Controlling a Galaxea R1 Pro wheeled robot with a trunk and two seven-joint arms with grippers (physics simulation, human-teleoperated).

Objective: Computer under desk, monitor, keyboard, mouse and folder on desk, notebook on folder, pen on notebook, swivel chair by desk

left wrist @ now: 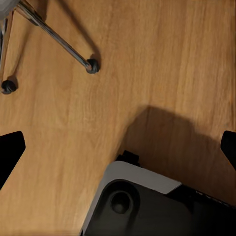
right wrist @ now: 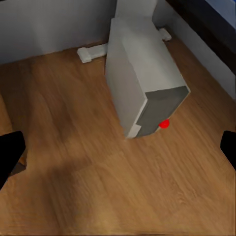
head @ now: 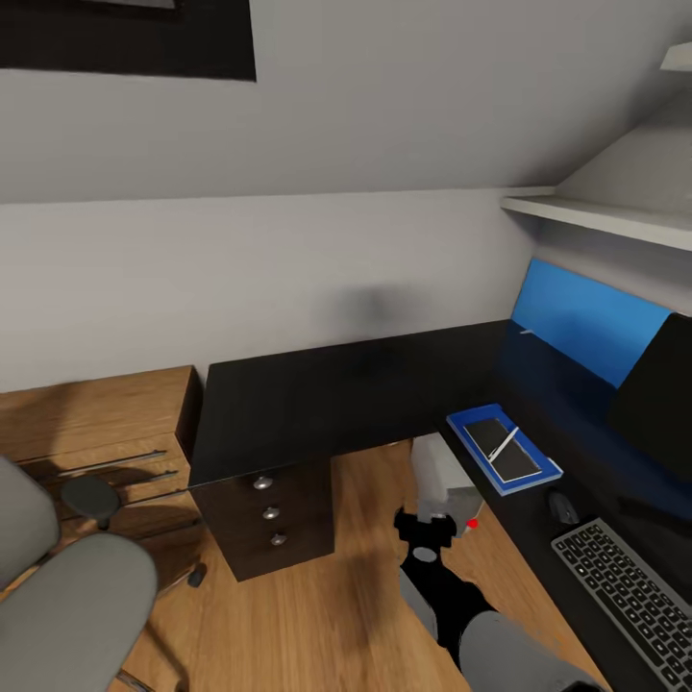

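My right hand (right wrist: 118, 147) hangs open above the computer (right wrist: 142, 73), its back hidden under the desk (head: 336, 404); left hand (left wrist: 118, 147) open too

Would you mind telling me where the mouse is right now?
In the head view, the mouse sits on the desk at the right, between the folder and the keyboard.

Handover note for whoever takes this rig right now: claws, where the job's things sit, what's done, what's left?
Left claw and right claw: open, empty.
On the desk: folder, notebook on it, pen on top; mouse, keyboard, monitor alongside.
Computer sits on the floor by the desk's edge.
Left: bring the swivel chair beside the desk; check the computer is fully under.
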